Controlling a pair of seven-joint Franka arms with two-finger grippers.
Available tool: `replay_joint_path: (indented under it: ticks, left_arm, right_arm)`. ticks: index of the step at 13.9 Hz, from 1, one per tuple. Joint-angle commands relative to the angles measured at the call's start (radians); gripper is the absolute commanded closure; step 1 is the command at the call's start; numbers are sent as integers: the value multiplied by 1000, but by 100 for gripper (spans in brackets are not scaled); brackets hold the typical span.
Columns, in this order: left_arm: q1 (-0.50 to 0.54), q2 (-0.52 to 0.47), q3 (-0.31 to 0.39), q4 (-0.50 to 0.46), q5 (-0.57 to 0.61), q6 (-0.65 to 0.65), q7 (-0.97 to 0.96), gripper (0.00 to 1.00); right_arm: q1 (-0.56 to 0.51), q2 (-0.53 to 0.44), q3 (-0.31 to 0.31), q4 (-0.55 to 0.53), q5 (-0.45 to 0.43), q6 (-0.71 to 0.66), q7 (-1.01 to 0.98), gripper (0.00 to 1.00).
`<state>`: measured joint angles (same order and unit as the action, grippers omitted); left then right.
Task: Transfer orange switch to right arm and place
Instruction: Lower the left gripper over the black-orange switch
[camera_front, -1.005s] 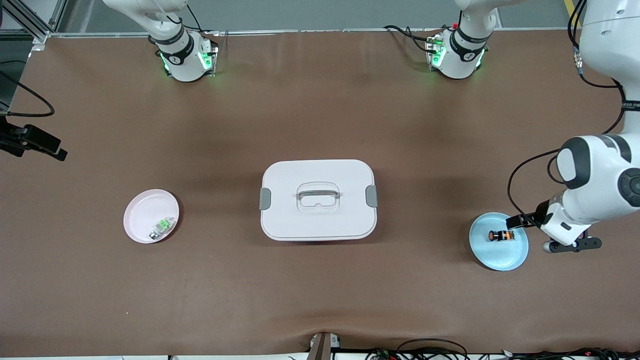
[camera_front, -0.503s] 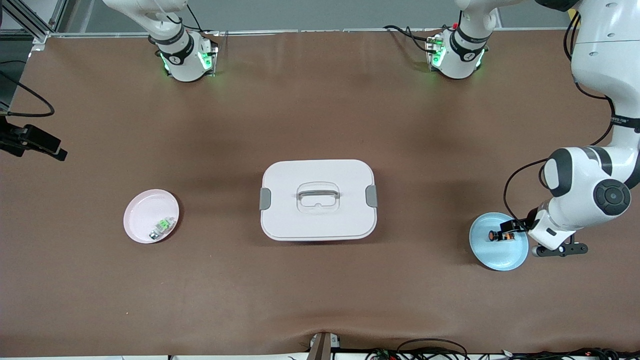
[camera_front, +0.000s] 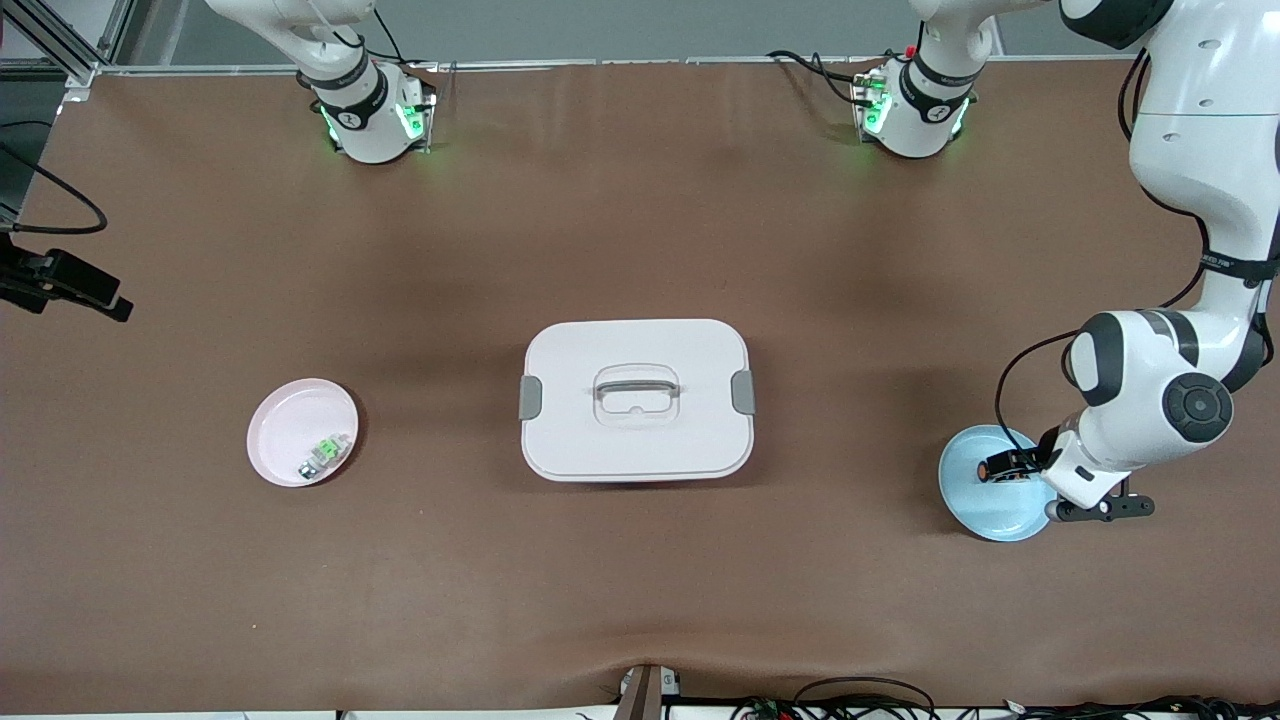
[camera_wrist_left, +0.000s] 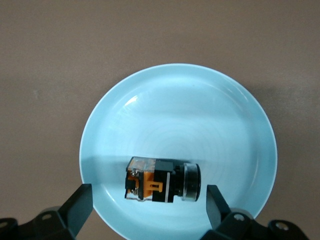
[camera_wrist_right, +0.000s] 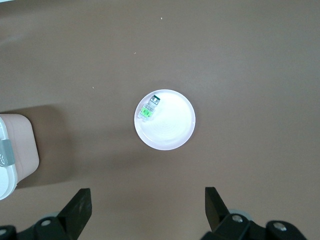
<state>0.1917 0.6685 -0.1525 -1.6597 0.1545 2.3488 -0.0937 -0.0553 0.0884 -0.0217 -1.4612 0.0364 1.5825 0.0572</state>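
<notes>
Left claw (camera_wrist_left: 145, 200) spread over the orange switch (camera_wrist_left: 162, 180) on the blue plate (camera_wrist_left: 240, 125); right claw (camera_wrist_right: 147, 202) spread, high above the pink plate (camera_wrist_right: 175, 135).

Both arms glossy white w/ dark grey joint caps; bases (camera_front: 372, 110) lit green. Black cable (camera_front: 1020, 375) loops along left arm's wrist. Gripper fingers (camera_wrist_left: 80, 205) black, wedge-shaped, screw holes in mounts.

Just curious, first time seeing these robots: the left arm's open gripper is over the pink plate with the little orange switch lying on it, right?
Not quite: the plate under the left gripper is light blue, not pink, as the left wrist view shows. The rest holds: the gripper is open and the orange switch lies on that plate. The pink plate holds a green-and-clear part.
</notes>
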Motion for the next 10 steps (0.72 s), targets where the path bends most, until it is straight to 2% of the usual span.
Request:
replay_joint_path:
  ticks: [1,10]
  left_arm:
    - [-3,17,-2,14,11,21,-20,0]
    - [-3,43,-5,9,14,23,-15,0]
  right_arm:
    - [-17,-16,9,-8,14,-7,9,0]
    - [-17,-15,9,-8,14,-7,9,0]
